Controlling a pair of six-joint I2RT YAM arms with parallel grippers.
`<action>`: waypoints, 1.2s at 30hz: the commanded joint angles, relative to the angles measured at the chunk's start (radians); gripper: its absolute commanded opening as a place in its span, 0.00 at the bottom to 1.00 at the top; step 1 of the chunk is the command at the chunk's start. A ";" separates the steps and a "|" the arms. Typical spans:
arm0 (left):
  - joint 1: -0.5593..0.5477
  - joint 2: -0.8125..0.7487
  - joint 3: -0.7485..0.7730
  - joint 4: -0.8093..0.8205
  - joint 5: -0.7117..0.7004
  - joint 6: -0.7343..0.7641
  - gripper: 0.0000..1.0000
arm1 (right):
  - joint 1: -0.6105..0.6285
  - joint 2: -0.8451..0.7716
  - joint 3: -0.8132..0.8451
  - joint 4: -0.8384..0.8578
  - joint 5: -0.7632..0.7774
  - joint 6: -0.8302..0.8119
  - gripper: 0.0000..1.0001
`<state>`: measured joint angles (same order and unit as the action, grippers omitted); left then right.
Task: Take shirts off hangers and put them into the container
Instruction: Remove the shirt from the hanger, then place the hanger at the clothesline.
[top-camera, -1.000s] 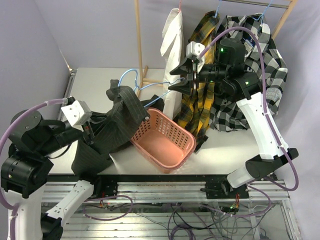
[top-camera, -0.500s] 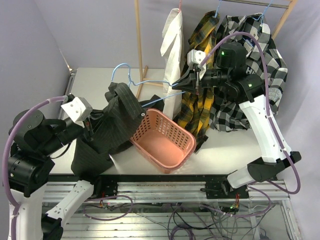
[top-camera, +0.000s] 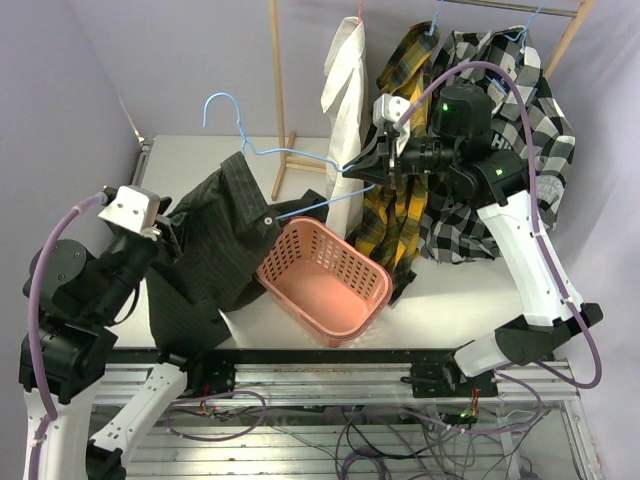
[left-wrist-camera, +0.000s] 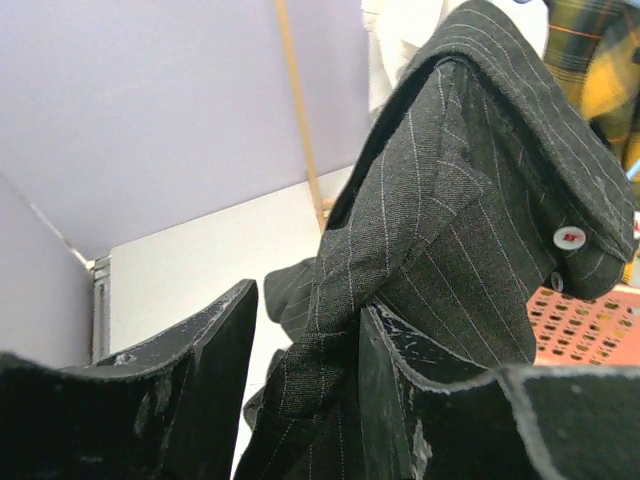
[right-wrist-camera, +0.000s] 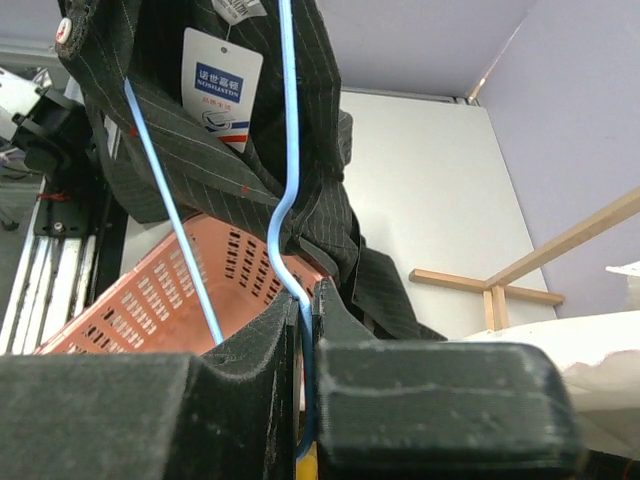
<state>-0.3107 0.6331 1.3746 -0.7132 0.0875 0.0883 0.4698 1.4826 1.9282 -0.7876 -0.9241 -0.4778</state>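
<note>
My right gripper (top-camera: 372, 166) (right-wrist-camera: 308, 300) is shut on one end of a light blue hanger (top-camera: 290, 158) (right-wrist-camera: 285, 150), held up over the table with its hook to the upper left. The dark pinstriped shirt (top-camera: 222, 232) (left-wrist-camera: 470, 200) (right-wrist-camera: 190, 160) still hangs on the hanger's left part and drapes down to my left gripper (top-camera: 168, 238) (left-wrist-camera: 305, 300). That gripper's jaws stand open, with a fold of the shirt running between them against the right finger. The salmon-pink container (top-camera: 325, 275) (right-wrist-camera: 150, 300) sits just right of the shirt, tilted.
A white shirt (top-camera: 345, 90), a yellow-and-black plaid shirt (top-camera: 400, 205) and a black-and-white checked shirt (top-camera: 515, 130) hang on the wooden rack (top-camera: 277, 90) behind, close around my right arm. The table's near edge (top-camera: 300, 345) runs just below the container.
The right gripper shut on the hanger and stayed nearly in place. The left gripper opened and drew back left, and the dark shirt spread out wider.
</note>
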 joint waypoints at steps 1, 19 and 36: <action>-0.004 -0.038 -0.023 0.043 -0.177 -0.022 0.52 | -0.007 0.007 0.046 0.072 0.073 0.064 0.00; -0.004 0.034 0.029 -0.030 -0.328 -0.053 0.88 | -0.036 0.105 0.166 0.098 0.221 0.186 0.00; -0.003 -0.005 -0.078 0.030 -0.308 -0.087 0.70 | -0.046 0.131 0.220 0.165 0.221 0.302 0.00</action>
<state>-0.3176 0.6373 1.3430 -0.7280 -0.2169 0.0315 0.4301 1.5894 2.0739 -0.6941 -0.7273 -0.2584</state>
